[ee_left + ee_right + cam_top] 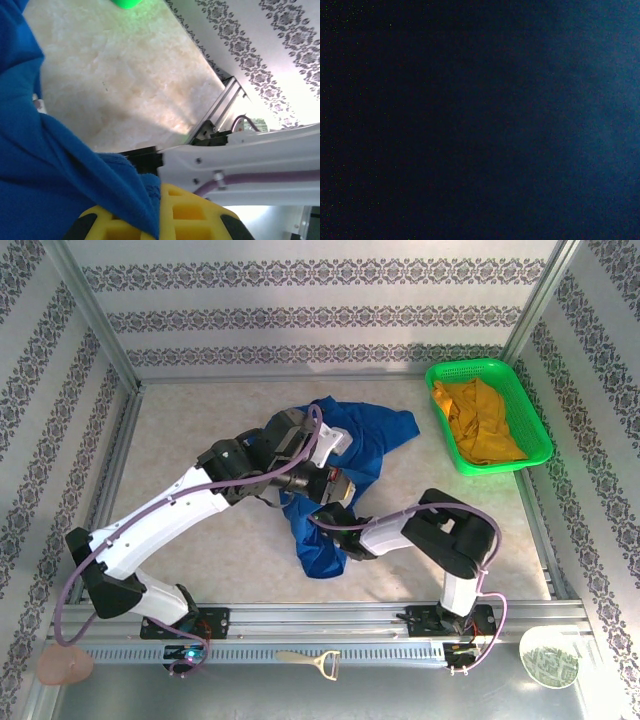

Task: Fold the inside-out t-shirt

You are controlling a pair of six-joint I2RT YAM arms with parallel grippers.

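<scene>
The inside-out t-shirt (pixel 372 432), royal blue, lies bunched in the middle of the table, with a long fold trailing toward the near edge. My left gripper (pixel 340 488) hangs over its centre. In the left wrist view its yellow fingers (pixel 200 210) are shut on a fold of the t-shirt (pixel 50 170), which rises up to the left. My right gripper (pixel 345 540) reaches in from the right, its tip buried in the lower part of the cloth. Dark blue cloth (pixel 580 100) covers the right wrist camera, hiding the jaws and anything between them.
A green basket (pixel 538 430) with a mustard-yellow garment (pixel 480 420) stands at the back right. Bare table (pixel 190 430) stretches left of the shirt, bounded by metal rails and patterned walls. On the front ledge lie a small tool (pixel 315 660) and a round white disc (pixel 548 660).
</scene>
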